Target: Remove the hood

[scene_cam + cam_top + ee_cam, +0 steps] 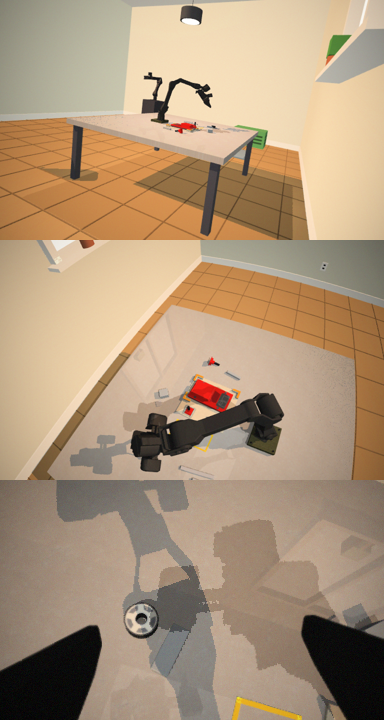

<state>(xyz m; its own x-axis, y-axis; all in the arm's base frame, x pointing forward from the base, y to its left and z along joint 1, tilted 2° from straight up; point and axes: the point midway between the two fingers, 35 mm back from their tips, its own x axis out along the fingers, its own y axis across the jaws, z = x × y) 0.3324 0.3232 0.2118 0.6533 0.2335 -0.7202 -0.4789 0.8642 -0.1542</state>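
"Where was the hood?"

"The red hood (201, 390) (188, 124) appeared to be on the red toy car (222, 401) (176, 125), at the end away from the grey seat-like panel. The car rested between orange corner brackets (237, 393) on the desk (269, 358) (141, 130) (50, 580)."

"And the marked area?"

"A yellow outline (208, 442) (270, 707), near the car. The black arm (226, 418) (169, 91) crossed above it, hiding much of it from the top."

"What about the end effector (139, 443) (210, 106) (202, 630)?"

"It hung above the desk, pointing down at a slant, its fingers spread wide with nothing between them. In the wrist view, a round, wheel-like part (130, 614) lay beside a grey block (170, 651)."
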